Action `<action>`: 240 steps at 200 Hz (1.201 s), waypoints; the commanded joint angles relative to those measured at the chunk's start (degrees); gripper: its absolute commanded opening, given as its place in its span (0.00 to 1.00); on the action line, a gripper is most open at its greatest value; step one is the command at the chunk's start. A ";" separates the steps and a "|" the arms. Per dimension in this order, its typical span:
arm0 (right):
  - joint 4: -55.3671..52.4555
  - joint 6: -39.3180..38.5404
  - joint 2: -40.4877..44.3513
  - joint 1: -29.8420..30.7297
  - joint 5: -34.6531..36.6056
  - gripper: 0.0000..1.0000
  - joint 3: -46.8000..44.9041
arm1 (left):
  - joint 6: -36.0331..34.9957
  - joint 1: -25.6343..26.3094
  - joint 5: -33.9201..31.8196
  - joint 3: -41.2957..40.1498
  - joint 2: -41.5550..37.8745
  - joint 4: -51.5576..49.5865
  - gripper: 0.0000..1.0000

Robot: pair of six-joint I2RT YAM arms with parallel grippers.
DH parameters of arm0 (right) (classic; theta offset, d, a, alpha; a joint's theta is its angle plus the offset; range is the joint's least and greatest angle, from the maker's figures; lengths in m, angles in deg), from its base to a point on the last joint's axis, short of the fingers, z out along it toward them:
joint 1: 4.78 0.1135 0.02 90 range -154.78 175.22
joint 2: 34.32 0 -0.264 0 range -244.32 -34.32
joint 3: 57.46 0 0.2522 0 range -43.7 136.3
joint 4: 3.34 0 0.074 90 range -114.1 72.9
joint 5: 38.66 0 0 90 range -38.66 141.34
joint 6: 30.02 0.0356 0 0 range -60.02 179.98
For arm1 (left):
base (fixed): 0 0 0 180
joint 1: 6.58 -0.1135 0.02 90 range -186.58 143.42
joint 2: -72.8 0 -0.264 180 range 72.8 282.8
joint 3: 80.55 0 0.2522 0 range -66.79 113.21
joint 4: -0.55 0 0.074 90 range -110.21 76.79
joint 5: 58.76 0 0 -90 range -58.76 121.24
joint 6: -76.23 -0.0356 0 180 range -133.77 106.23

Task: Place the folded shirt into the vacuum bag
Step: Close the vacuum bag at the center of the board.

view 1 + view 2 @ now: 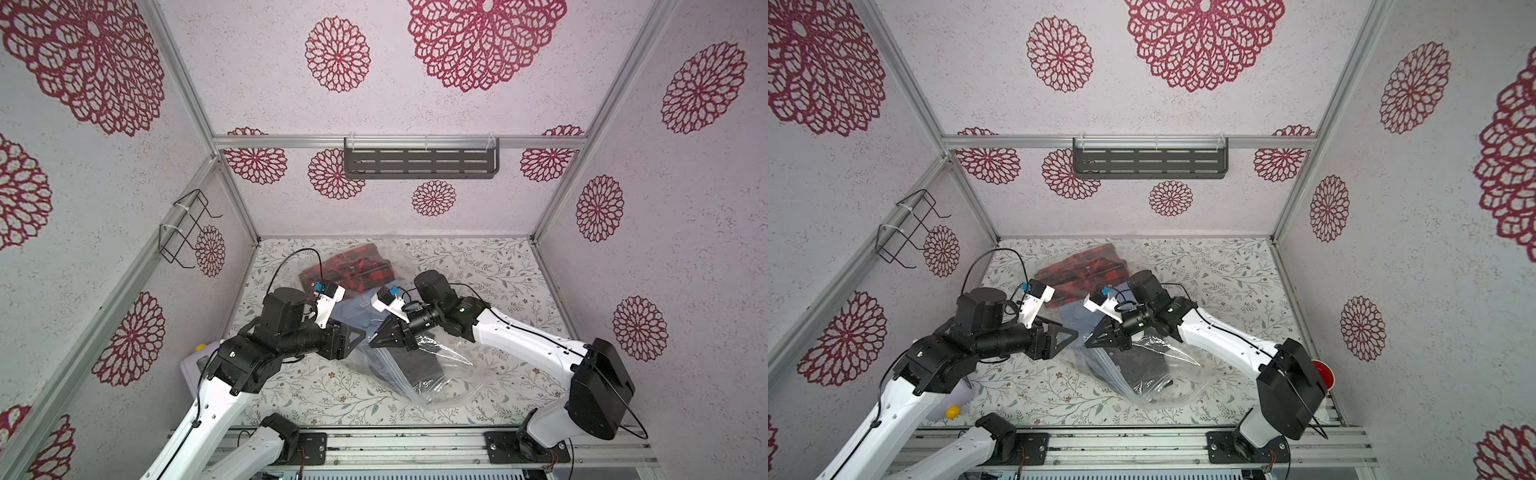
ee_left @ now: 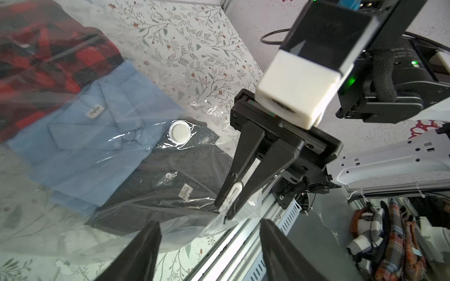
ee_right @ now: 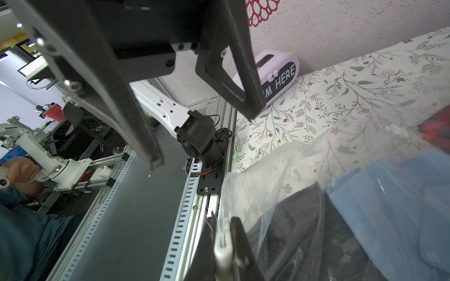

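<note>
The vacuum bag (image 1: 446, 376) lies crinkled across the middle of the table, its round white valve (image 2: 180, 131) facing up. Three folded shirts show through the plastic: a red plaid one (image 1: 353, 270) farthest back, a light blue one (image 2: 97, 141) in the middle, and a dark one (image 2: 170, 185) nearest the front rail. My right gripper (image 3: 222, 233) is shut on a white zip clip (image 2: 235, 191) at the bag's raised edge. My left gripper (image 2: 209, 243) hovers open just beside that edge, nothing between its fingers.
A lilac device (image 3: 275, 75) lettered "HERE" sits in the front left corner by the wall. A red cup (image 1: 1323, 374) stands behind the right arm's base. The metal front rail (image 1: 415, 440) borders the table. A wire rack (image 1: 187, 228) and a grey shelf (image 1: 419, 162) hang on the walls.
</note>
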 commanded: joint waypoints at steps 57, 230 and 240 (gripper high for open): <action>1.20 -1.56 -0.52 0.63 -3.13 0.00 1.57 | -1.14 1.92 3.07 -1.85 4.93 2.67 0.44; 6.38 1.99 -1.13 0.59 -3.52 0.00 1.33 | 0.11 3.95 4.91 -5.02 3.75 4.95 0.09; 6.69 2.18 -1.13 0.59 -3.46 0.00 1.22 | 0.09 3.98 4.85 -5.02 3.38 5.01 0.00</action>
